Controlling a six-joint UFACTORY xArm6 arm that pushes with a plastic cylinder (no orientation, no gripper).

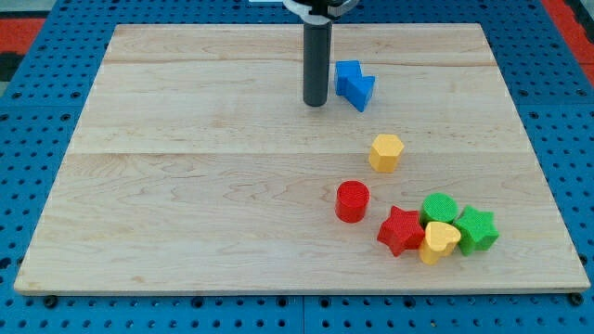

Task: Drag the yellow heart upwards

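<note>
My tip point(316, 103) is resting on the board point(186, 186) near the view's top, touching no block | blue block point(355, 83) sitting just right of it | yellow hexagon point(385, 152) lying lower | red cylinder point(352, 201) standing below that | red star point(400, 230), yellow heart point(438, 241), green cylinder point(439, 208) and green star point(477, 228) crowding together at bottom right, well apart from my tip.

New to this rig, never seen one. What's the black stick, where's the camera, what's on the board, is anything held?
The stick is an xArm6 robot arm's rod; it only pushes, so nothing is held. My tip rests near the view's top, just left of the blue block.

There is one camera, looking down at the wooden board; it is fixed in place.

Mid-board sits a yellow hexagon, below it a red cylinder. Clustered at bottom right: red star, yellow heart, green cylinder, green star. The heart is to go upward.
</note>
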